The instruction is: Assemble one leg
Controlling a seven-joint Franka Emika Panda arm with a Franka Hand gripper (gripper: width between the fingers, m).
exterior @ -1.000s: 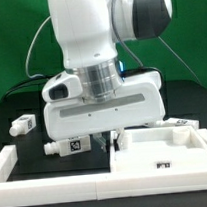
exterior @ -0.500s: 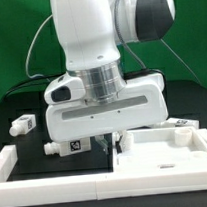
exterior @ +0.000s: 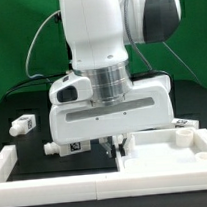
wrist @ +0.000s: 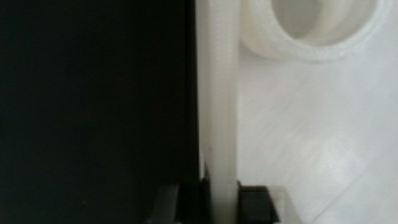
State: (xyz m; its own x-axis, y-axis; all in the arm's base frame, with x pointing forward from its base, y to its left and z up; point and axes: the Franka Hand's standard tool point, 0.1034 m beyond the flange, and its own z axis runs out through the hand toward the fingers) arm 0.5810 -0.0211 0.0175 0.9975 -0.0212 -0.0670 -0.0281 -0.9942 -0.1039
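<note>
tabletop (exterior: pixel 161 163): side wall stands between the fingers (wrist: pixel 169 205), probably for dragging it into place | gripper (exterior: pixel 119 146): looks clamped on that wall, no leg held | leg (exterior: pixel 67 148): lies loose just beside the fingers, untouched

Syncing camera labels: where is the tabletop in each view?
Exterior view: tabletop at the lower right, one side wall under the pincer.
Wrist view: tabletop fills the pale half; its wall runs between the pincer's fingers.
Shared landmark: the round socket at the tabletop's corner, seen in both.
</note>
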